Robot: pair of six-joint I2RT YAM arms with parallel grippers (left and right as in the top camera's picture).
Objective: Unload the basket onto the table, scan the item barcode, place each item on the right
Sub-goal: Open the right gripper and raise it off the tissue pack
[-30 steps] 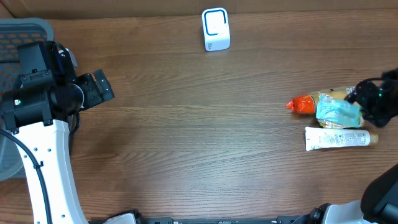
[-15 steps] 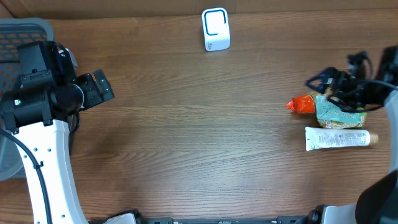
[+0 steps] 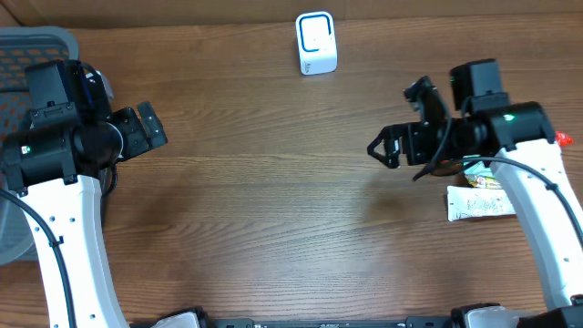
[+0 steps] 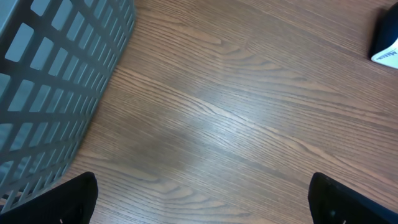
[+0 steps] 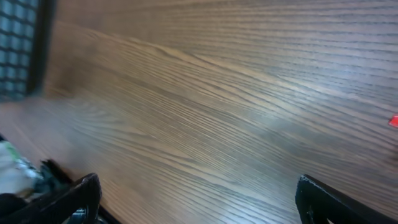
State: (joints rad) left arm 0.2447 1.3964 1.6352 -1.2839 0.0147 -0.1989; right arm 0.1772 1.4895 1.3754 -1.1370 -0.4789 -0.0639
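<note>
Behind the right gripper (image 3: 393, 123), back toward its own base, lies the white tube (image 3: 472, 204), partly under the right arm; its long axis runs crosswise, in line with the gripper's reach, flat crimped end toward the gripper, cap end probably hidden beneath the arm; a crumpled packet (image 3: 483, 180) peeks out just beside it; the jaws stand spread, nothing between them; the left gripper (image 3: 146, 130), likewise spread, is well apart, so the right is nearer.
</note>
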